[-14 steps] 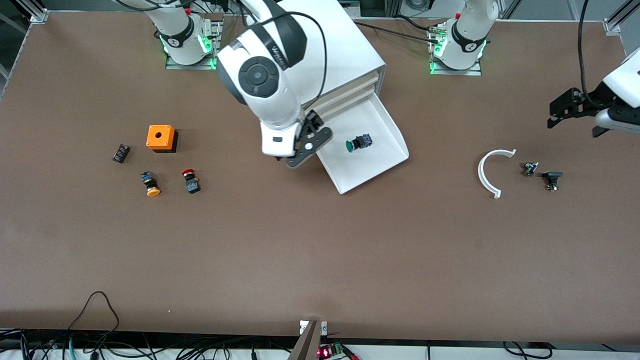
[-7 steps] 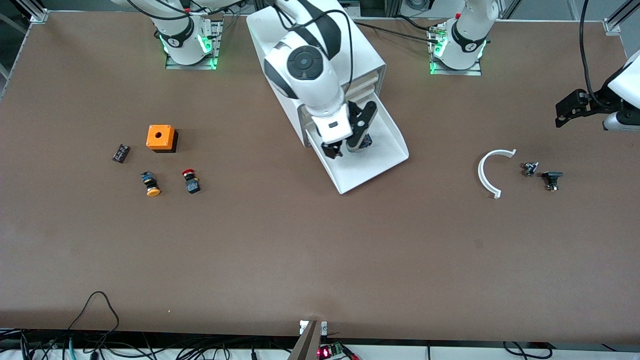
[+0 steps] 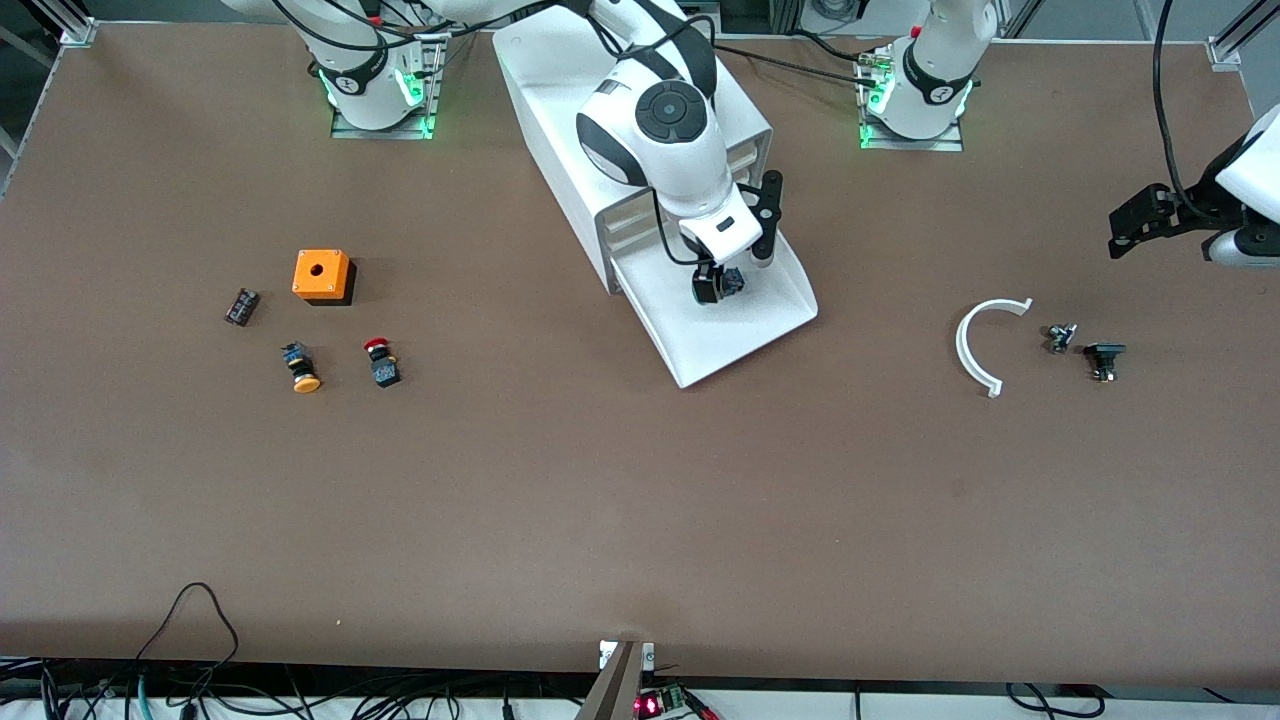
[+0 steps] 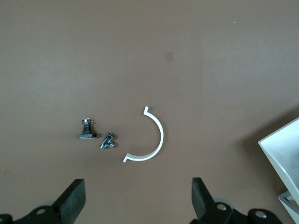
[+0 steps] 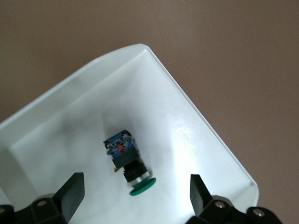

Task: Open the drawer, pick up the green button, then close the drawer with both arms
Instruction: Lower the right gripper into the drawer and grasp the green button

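The lowest drawer [image 3: 740, 340] stands pulled out of the white cabinet [image 3: 560, 120]; its rim also shows in the right wrist view [image 5: 205, 126]. The green-capped button [image 3: 733, 281] lies on its side in the drawer, partly hidden by the right hand. My right gripper [image 3: 735, 272] hangs open well above it. In the right wrist view the button [image 5: 127, 161] lies between the spread fingers of the gripper [image 5: 135, 196], untouched. My left gripper [image 3: 1135, 225] waits open and empty in the air over the left arm's end of the table [image 4: 138, 191].
An orange box [image 3: 322, 275], a yellow-capped button [image 3: 301, 368], a red-capped button [image 3: 381, 362] and a small black part [image 3: 241, 306] lie toward the right arm's end. A white curved piece [image 3: 975, 345] and two small parts [image 3: 1060, 337] lie below the left gripper.
My right gripper swung from beside the drawer to over the button inside it and turned. The left gripper drifted slightly toward the table's end. The button has not moved.
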Robot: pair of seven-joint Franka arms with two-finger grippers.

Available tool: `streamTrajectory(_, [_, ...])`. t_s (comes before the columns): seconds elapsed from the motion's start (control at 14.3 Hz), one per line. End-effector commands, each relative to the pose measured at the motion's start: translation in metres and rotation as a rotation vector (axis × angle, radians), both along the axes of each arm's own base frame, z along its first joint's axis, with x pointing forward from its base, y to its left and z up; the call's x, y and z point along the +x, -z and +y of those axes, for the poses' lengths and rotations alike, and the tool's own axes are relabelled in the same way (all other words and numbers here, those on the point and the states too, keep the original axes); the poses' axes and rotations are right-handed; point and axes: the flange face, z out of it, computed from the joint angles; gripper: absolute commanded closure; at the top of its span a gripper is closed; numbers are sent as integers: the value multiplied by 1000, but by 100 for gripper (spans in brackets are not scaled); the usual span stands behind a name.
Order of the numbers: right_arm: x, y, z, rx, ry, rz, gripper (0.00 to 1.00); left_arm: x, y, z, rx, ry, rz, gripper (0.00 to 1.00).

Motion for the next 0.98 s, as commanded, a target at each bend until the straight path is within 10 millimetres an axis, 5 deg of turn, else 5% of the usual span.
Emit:
streamTrajectory(0.0, [5, 6, 3, -27, -162, -51, 0, 3, -6, -2, 3, 4, -4, 0])
streamTrajectory(0.91, [-9, 61, 14, -67, -285, -31, 0, 6, -4, -2, -4, 6, -6, 0])
